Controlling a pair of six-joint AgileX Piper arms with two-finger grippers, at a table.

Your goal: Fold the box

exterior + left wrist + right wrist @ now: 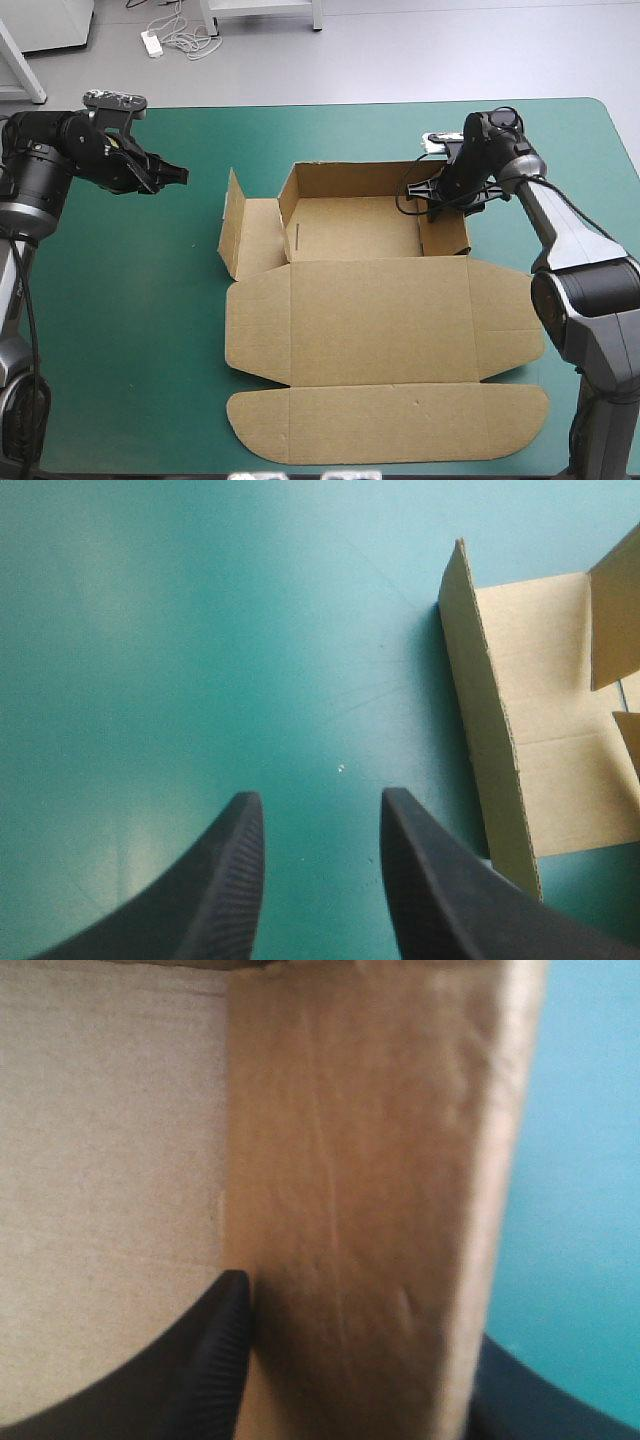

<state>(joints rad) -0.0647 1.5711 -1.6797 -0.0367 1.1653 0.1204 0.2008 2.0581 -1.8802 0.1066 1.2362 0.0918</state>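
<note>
- The right gripper [360, 1325] is closing on the right wall [380, 1160] of the box. One black finger [215, 1360] is sitting inside the tray and the other is sitting outside. The brown board is standing loose between them.
- The left gripper [320, 798] is holding nothing. Its two black fingers are standing apart, and only the teal-green cover [150, 630] is showing in the gap.
- Those fingers are curving like fins, and tiny ribbed lines are running over their faces.
- The left gripper is hanging over bare cover, apart from the box, with lots of open room all around it.
- The side flap [232, 225] is sticking up thin and straight at the tray's left side, ahead of the left gripper and a little to one side.
- The box [385, 300] is lying in the middle of the table. Its board is looking smooth, stiff and brown, with straight fold lines.
- Its far half is standing up as an open tray [350, 230], with the far, left and right walls raised.
- The lid [385, 350] is lying flat toward the table's near edge, and the end flap [385, 425] with its round corners is reaching almost to that edge.
- The cover is lying smooth and flat, and wide bare strips are showing on both sides of the box.
</note>
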